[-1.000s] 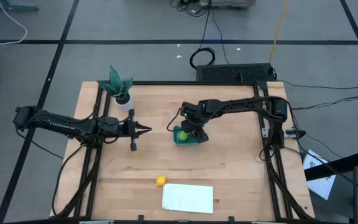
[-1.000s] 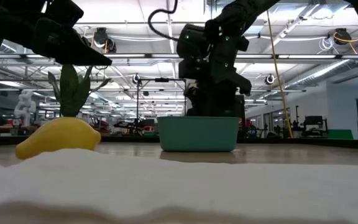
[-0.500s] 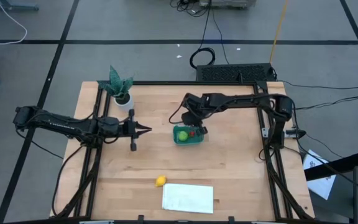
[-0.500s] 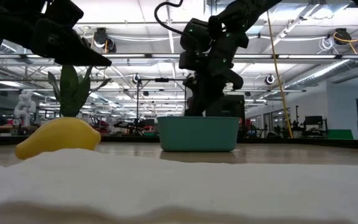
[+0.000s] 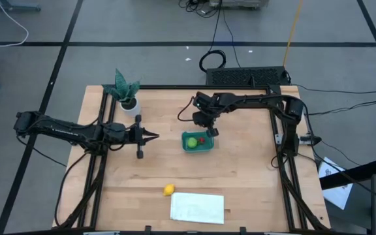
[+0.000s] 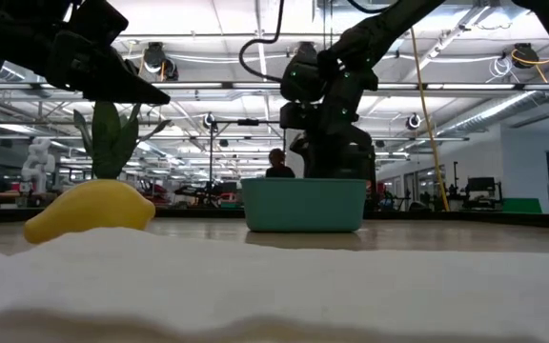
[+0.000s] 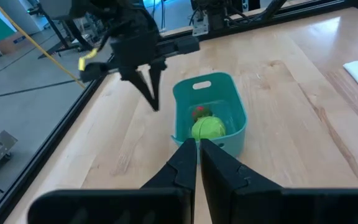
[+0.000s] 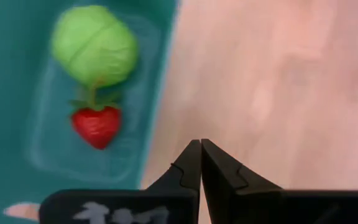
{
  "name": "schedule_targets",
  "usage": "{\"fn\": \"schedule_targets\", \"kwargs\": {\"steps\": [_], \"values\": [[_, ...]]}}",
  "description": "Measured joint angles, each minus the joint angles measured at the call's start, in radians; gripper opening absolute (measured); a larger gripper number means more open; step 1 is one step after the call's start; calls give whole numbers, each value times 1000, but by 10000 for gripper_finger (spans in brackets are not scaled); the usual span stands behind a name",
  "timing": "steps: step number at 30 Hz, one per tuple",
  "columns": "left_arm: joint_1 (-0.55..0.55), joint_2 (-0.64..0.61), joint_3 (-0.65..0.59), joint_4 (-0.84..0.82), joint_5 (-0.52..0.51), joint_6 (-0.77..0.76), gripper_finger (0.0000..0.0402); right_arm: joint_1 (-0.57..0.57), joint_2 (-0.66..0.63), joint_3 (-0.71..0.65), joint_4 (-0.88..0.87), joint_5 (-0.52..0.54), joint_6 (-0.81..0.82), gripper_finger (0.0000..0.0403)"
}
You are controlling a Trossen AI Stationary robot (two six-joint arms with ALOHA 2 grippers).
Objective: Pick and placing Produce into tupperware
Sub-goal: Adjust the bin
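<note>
Currently the right hand (image 5: 211,130) is sitting just above the upper right edge of the tupperware (image 5: 197,149), near the centre of the high view, fingers pressed together and holding nothing. The right wrist view is showing its fingertips (image 8: 191,155) over bare wood just beside the tub wall (image 8: 160,74).

Two of the produce pieces are lying inside the tupperware: the lime-green one (image 5: 191,141) and the red one (image 5: 202,139), touching or nearly touching each other. The right wrist view is showing the red one (image 8: 96,126) as a strawberry shape with the lime-green one (image 8: 94,45) right against its leafy end. The left wrist view is showing both in the tub too, green (image 7: 207,129) in front of red (image 7: 200,112).

The yellow lemon-like piece (image 5: 168,190) is lying on the desk (image 5: 240,176) in the lower middle of the high view, well apart from the tupperware and just beside the upper left corner of the white sheet (image 5: 197,207). In the low view it (image 6: 90,212) is sitting at the left, with the tupperware (image 6: 303,205) at centre.

The left hand (image 5: 154,136) is hanging left of centre in the high view, pointing at the tupperware, fingers together and empty, apart from the tub.

The potted plant (image 5: 125,91) is standing at the upper left corner of the desk.
</note>
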Motion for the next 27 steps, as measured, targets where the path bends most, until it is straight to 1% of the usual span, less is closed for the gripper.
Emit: {"fn": "schedule_targets", "kwargs": {"steps": [2, 8, 18, 27], "values": [[0, 0, 0, 0, 0, 0, 26, 2, 1, 0, -18, -26, 0, 1], [0, 0, 0, 0, 0, 0, 26, 8, 0, -1, -50, -28, 20, 0], [0, 0, 0, 2, 0, -5, 26, 14, -1, -52, -44, -28, 30, 0], [0, 0, 0, 2, 0, -5, 26, 26, -1, -54, -55, -28, 47, 0]]}}
